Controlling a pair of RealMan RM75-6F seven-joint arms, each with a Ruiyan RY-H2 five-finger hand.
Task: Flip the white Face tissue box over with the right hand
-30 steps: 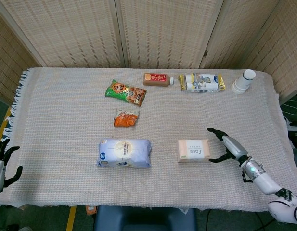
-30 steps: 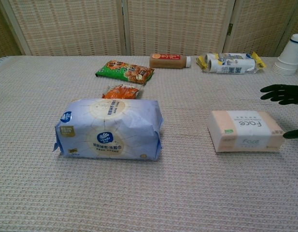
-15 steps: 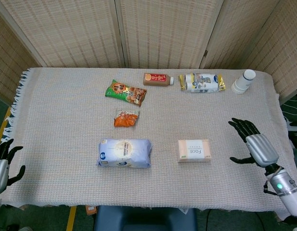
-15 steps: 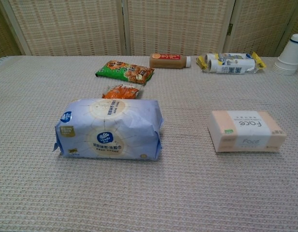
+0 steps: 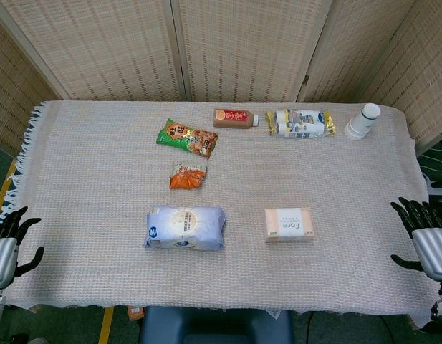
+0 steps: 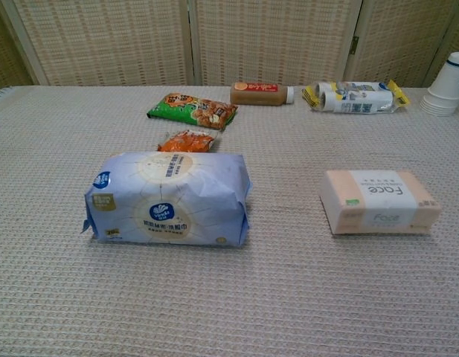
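The white Face tissue box (image 5: 289, 223) (image 6: 379, 201) lies flat on the woven table cloth (image 5: 99, 179), right of centre near the front, its "Face" lettering facing up. My right hand (image 5: 424, 237) hovers at the table's right edge, well to the right of the box, fingers spread and holding nothing. At the far left edge my left hand (image 5: 7, 245) hovers above the table, fingers apart and empty. Neither hand appears in the chest view.
A blue-white tissue pack (image 5: 185, 228) lies left of the box. Behind it sit an orange snack bag (image 5: 188, 175), a green snack bag (image 5: 187, 137), a lying bottle (image 5: 235, 117), a wrapped pack (image 5: 301, 122) and stacked paper cups (image 5: 362, 120).
My right hand has pulled back from beside the box's right end to the table's right edge, leaving the chest view. The box lies as before. The left hand barely shifted.
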